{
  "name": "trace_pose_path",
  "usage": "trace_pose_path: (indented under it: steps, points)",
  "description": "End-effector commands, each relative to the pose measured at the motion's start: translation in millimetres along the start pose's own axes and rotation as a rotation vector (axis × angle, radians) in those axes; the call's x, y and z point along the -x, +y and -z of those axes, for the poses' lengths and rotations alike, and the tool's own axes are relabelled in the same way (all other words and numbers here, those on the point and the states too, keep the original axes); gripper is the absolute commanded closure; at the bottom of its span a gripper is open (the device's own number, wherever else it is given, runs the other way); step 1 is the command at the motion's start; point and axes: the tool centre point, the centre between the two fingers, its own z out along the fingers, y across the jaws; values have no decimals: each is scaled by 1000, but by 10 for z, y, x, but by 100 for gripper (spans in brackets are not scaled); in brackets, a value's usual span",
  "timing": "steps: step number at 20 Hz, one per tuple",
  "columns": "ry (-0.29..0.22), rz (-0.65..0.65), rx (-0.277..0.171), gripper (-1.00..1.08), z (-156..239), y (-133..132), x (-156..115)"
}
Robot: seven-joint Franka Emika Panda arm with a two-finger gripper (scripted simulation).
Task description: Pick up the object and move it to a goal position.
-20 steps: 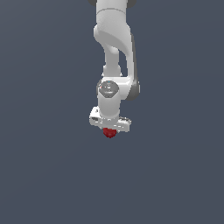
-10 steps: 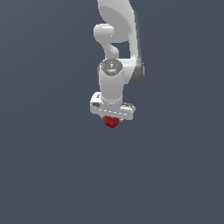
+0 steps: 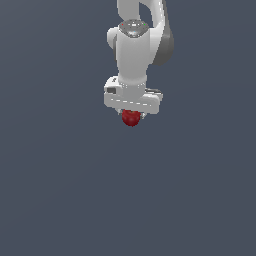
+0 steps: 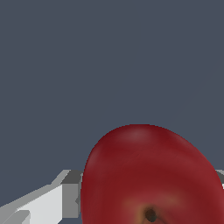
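The object is a small dark red, apple-like ball (image 3: 131,118). It hangs just under the white hand of my arm in the exterior view, held in the air. My gripper (image 3: 132,117) is shut on it, with the fingers mostly hidden behind the ball and the hand. In the wrist view the ball (image 4: 151,175) fills the lower part of the picture, with its dimple showing. A grey-white finger (image 4: 65,199) presses against one side of it; the other finger barely shows at the picture's edge.
Only a plain dark grey-blue background shows around and below the arm (image 3: 134,50). No other objects, containers or goal marker are in view.
The arm has lifted the ball higher and shifted slightly toward the exterior view's right. The gripper stays shut on the ball.
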Motion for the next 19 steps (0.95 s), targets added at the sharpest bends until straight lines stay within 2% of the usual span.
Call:
trace_pose_path:
  steps: [1,10,19]
  points:
    - [2,0,0,108,258,-16,87]
    - [2,0,0,108,916,-65,303]
    - [2,0,0,108,1139,-87,366]
